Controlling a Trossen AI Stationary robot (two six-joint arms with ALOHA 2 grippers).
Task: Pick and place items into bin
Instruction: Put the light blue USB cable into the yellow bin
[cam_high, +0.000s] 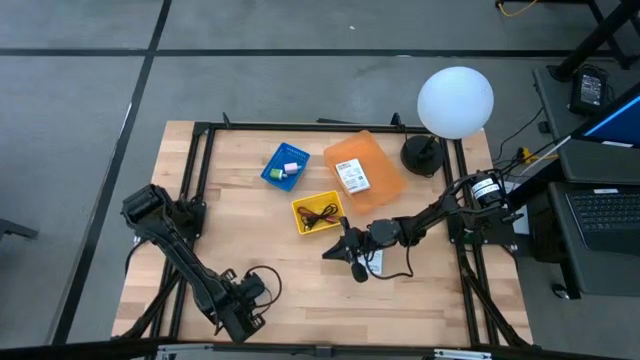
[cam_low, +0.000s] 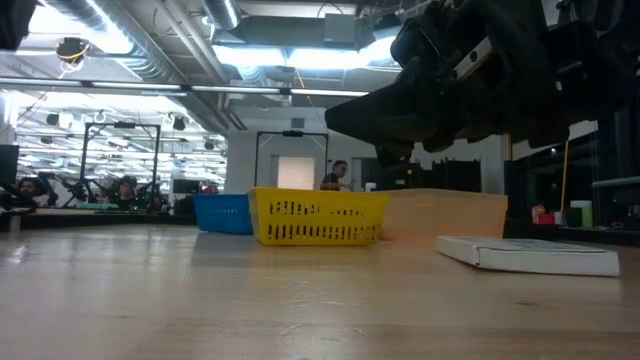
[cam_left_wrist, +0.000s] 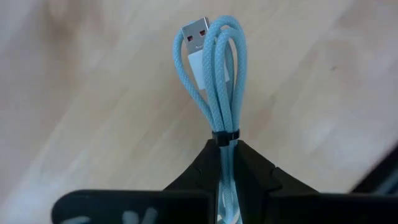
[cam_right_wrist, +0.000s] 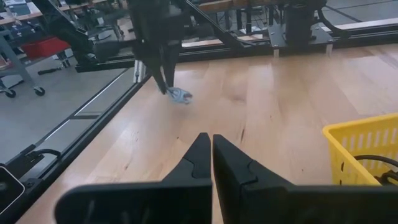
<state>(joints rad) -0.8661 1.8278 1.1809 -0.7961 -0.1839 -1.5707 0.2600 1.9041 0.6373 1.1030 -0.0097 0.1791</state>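
My left gripper (cam_left_wrist: 227, 163) is near the table's front left (cam_high: 243, 305) and is shut on a light-blue coiled USB cable (cam_left_wrist: 214, 68). The right wrist view shows it pointing down, with the cable (cam_right_wrist: 180, 95) just below it at the table top. My right gripper (cam_right_wrist: 211, 149) is shut and empty, above the table just near of the yellow bin (cam_high: 318, 213). A white packet (cam_high: 372, 262) lies flat on the table under the right arm. It also shows in the low view (cam_low: 530, 255). My left gripper pinches the cable bundle between its two fingers, just past the black tie band (cam_left_wrist: 225, 135). The fingers point down. The loops and the USB plug (cam_left_wrist: 198, 34) stick out beyond the fingertips. I cannot tell whether the cable's lower end touches the table.
The yellow bin holds dark cords (cam_high: 320, 216). A blue bin (cam_high: 285, 165) holds small pieces. An orange bin (cam_high: 375, 160) holds a white labelled packet (cam_high: 352, 177). A white globe lamp (cam_high: 455, 100) stands at the back right. Bare wood lies between the two grippers.
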